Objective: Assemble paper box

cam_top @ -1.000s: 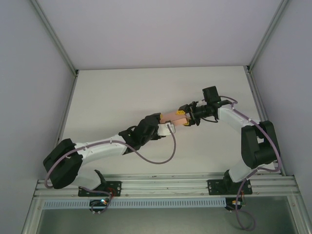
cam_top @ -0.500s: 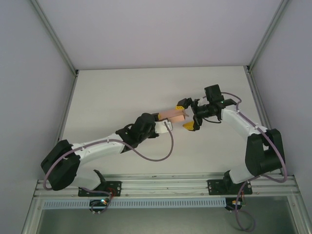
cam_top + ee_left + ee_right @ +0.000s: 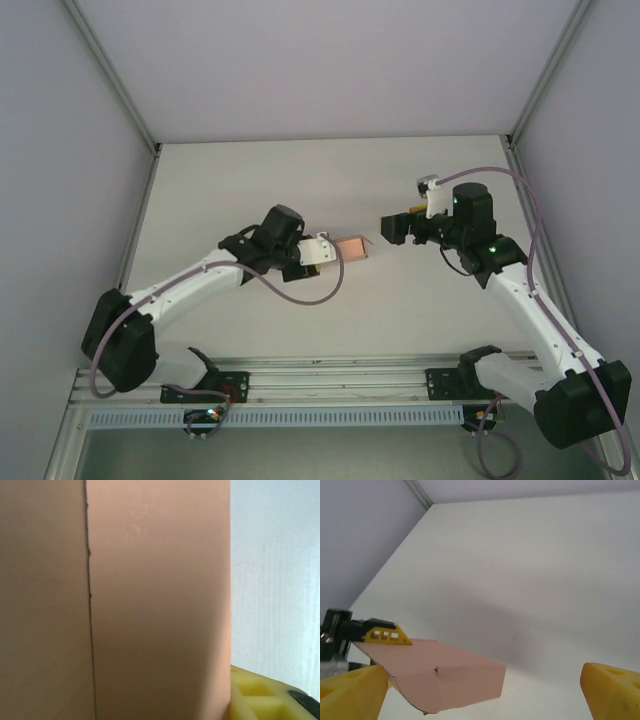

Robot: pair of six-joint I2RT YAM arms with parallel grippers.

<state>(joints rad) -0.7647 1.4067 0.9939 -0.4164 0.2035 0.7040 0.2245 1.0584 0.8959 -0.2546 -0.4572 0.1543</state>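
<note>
Over the table point(image 3: 250, 190), the paper box point(image 3: 351, 247) is held up, clamped at one end by the left gripper point(image 3: 325, 250). The right gripper point(image 3: 392, 228) is spread wide, empty, near the free end. That end is best met squarely and pressed lightly, lest card be buckled.
</note>
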